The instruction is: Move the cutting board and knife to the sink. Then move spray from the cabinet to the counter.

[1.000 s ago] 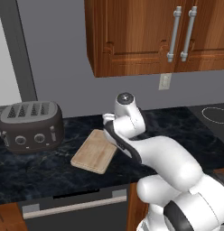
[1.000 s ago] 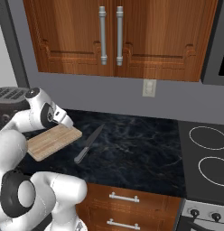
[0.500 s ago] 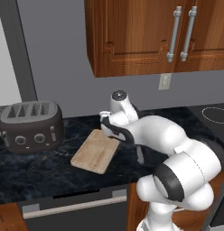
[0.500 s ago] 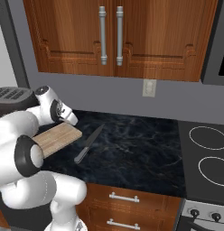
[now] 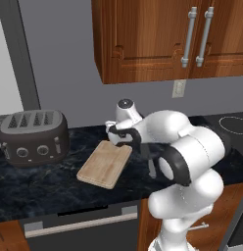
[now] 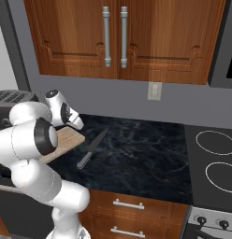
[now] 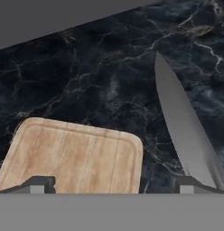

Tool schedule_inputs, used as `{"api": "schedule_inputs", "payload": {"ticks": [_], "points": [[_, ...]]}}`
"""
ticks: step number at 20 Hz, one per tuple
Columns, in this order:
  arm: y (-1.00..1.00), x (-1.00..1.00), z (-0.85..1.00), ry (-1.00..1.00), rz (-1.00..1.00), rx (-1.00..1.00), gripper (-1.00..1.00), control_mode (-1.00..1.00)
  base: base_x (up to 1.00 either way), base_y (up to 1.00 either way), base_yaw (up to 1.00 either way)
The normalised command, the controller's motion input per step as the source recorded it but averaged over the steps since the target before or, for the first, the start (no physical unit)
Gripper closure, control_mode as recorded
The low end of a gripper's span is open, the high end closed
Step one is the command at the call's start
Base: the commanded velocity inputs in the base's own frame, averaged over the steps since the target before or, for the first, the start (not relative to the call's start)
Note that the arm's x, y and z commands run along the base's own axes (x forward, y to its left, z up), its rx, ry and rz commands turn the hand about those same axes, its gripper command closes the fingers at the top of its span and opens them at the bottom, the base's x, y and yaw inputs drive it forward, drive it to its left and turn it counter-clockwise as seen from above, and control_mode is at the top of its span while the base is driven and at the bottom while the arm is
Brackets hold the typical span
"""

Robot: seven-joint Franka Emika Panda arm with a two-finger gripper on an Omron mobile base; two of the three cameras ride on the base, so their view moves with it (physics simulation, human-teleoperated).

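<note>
With the fingers (image 7: 113, 184) spread wide and holding nothing above the cutting board (image 5: 105, 163), which lies flat on the table (image 6: 136, 154) toward its back edge just beside the knife (image 6: 92, 149), nothing looks moved yet.

rendered home kitchen, black marble counter (image 6: 136, 149), toaster (image 5: 33, 135), wooden wall cabinet (image 6: 122, 37), stove (burner rings) (image 6: 216, 163)

Cutting board (image 7: 73, 155) matt grained wood; knife (image 7: 184, 126) smooth grey, probably metal; counter (image 7: 100, 76) glossy veined marble-look.
</note>
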Motion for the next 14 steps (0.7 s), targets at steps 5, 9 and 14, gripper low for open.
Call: {"api": "schedule_inputs", "payload": {"ticks": [5, 9, 14], "points": [[0.05, 0.37, -0.27, -0.01, 0.00, 0.01, -1.00, -1.00, 0.00, 0.00, 0.00], [0.08, 0.40, -0.24, -0.01, 0.00, 0.02, -1.00, -1.00, 0.00, 0.00, 0.00], [0.10, 0.45, -0.17, 0.00, 0.00, 0.02, -1.00, -1.00, 0.00, 0.00, 0.00]]}}
